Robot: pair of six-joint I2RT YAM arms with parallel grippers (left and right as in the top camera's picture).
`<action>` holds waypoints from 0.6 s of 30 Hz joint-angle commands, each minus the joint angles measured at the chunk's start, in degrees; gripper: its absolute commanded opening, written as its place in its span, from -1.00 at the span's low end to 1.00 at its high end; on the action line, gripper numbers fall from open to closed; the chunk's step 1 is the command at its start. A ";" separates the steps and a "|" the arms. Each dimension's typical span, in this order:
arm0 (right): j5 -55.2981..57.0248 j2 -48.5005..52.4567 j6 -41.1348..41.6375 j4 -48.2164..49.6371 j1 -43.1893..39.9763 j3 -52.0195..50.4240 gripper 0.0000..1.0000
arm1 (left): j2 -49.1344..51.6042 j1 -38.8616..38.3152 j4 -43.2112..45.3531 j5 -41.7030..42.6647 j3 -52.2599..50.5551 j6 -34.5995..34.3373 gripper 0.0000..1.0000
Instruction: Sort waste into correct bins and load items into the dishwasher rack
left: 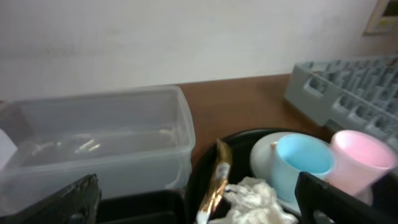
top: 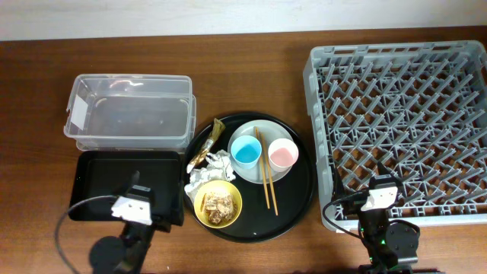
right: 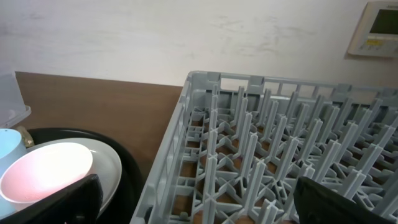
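Note:
On the round black tray (top: 304,190) sit a pale plate (top: 262,131), a blue cup (top: 246,152), a pink cup (top: 282,154), chopsticks (top: 267,183), white napkins (top: 211,171), a brown-gold wrapper (top: 204,149) and a yellow bowl (top: 205,204) holding brown food scraps (top: 219,204). The clear tub (top: 129,114) and shallow black tray (top: 99,179) are at the left. The grey rack (top: 403,114) is at the right. My left gripper (top: 139,192) (left: 199,202) is open and empty over the black tray, facing the wrapper (left: 216,177) and napkins (left: 252,196). My right gripper (top: 382,186) (right: 199,199) is open and empty over the rack's near left corner (right: 186,143).
The tub (left: 99,143), blue cup (left: 301,162) and pink cup (left: 360,162) show in the left wrist view. The pink cup (right: 46,171) and plate (right: 106,165) lie left of the rack wall in the right wrist view. A white wall stands behind the table.

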 commanded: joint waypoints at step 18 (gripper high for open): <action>0.31 -0.22 0.31 -0.26 0.24 -0.26 0.98 | 63.58 -3.32 -49.59 17.07 60.28 -0.59 -0.99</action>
